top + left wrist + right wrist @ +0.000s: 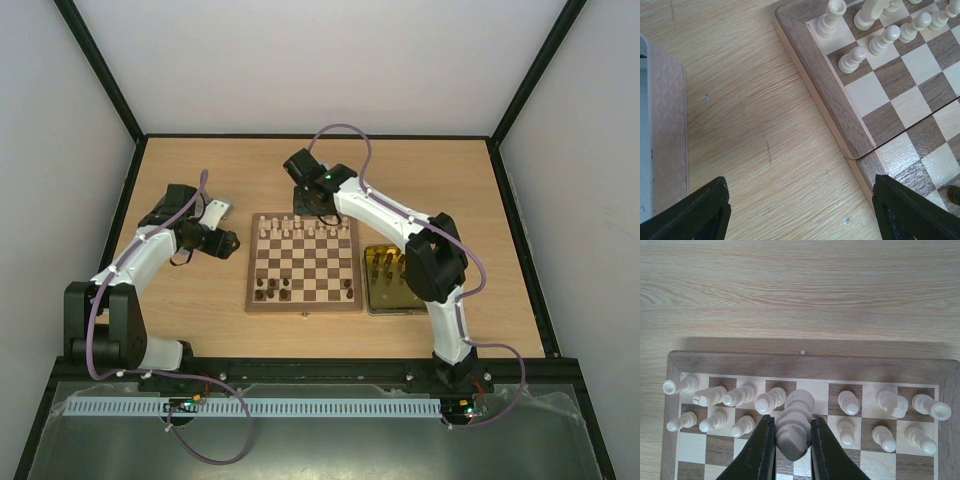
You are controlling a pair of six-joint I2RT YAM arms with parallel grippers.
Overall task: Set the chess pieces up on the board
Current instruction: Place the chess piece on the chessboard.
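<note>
The right gripper (792,424) clamped a tall cream chess piece (799,402) over the far rows of the board (740,362), while the left gripper (801,202) hung wide open beside its rim.

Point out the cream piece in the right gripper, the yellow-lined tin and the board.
cream piece (792,432): right wrist view, on its ridged body.
tin (392,297): top external view, on the bare yellow lining near its front edge.
board (817,75): left wrist view, on the plain wooden rim.
</note>
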